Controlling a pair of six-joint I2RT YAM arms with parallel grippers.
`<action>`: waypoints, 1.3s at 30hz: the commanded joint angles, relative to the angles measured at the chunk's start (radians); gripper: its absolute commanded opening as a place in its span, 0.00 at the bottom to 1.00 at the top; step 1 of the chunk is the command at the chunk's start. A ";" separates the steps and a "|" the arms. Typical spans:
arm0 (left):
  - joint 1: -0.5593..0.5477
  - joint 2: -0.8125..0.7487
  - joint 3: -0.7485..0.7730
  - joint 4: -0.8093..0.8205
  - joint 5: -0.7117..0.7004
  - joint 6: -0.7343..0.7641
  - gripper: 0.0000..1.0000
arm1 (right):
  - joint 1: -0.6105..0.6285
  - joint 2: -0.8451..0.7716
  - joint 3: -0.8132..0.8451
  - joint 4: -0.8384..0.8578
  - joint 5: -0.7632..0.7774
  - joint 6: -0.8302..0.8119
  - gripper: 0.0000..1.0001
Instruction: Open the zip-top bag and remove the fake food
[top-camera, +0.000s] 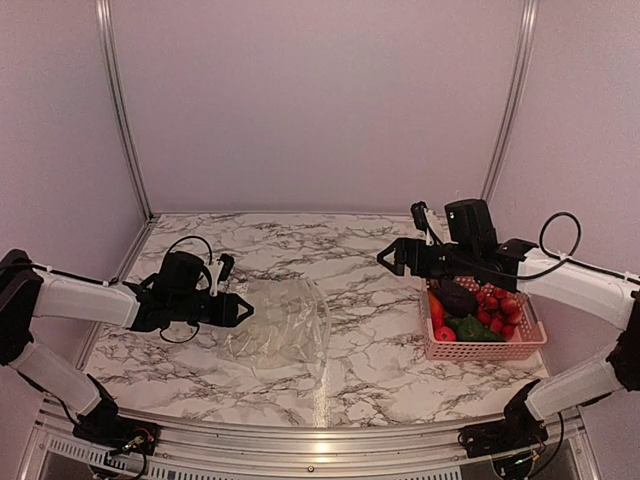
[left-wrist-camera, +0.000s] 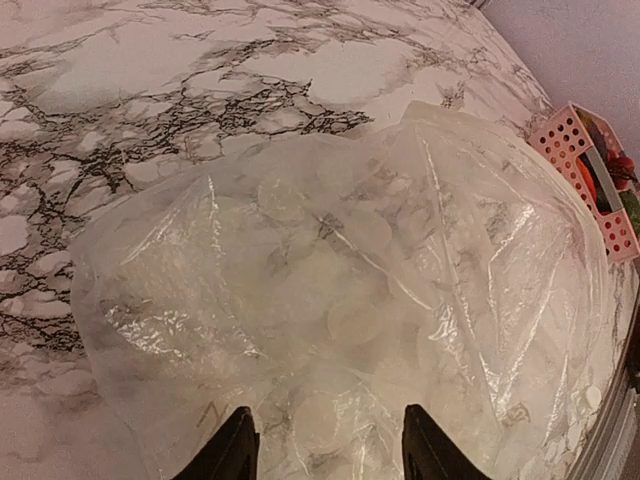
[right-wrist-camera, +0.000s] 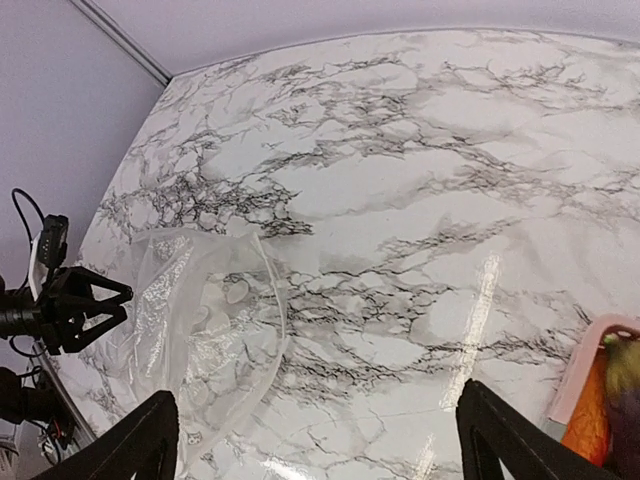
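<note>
The zip-top bag (top-camera: 280, 325) lies crumpled on the marble table, clear and crinkly, with pale round slices of food showing faintly through it. My left gripper (top-camera: 240, 310) is at its left edge, and in the left wrist view its open fingers (left-wrist-camera: 325, 445) stand apart just over the plastic (left-wrist-camera: 350, 290), holding nothing. More fake food (top-camera: 475, 310) sits in the pink basket (top-camera: 485, 350) at the right: a dark purplish piece (top-camera: 457, 297), red pieces (top-camera: 500, 305) and a green one (top-camera: 470, 328). My right gripper (top-camera: 392, 255) hangs wide open above the table, left of the basket, empty (right-wrist-camera: 320, 440).
The basket's corner shows in the right wrist view (right-wrist-camera: 590, 370) and the left wrist view (left-wrist-camera: 590, 170). White walls with metal rails close the table at the back and sides. A metal rail runs along the near edge (top-camera: 320, 450).
</note>
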 joint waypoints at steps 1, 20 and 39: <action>0.043 -0.059 -0.036 0.047 0.001 -0.036 0.54 | 0.059 0.172 0.121 0.145 -0.078 -0.035 0.92; 0.295 0.128 0.063 0.279 0.268 -0.266 0.63 | 0.079 0.840 0.603 0.220 -0.251 -0.072 0.80; 0.211 0.271 0.099 0.266 0.317 -0.238 0.44 | 0.083 0.994 0.604 0.269 -0.502 -0.060 0.68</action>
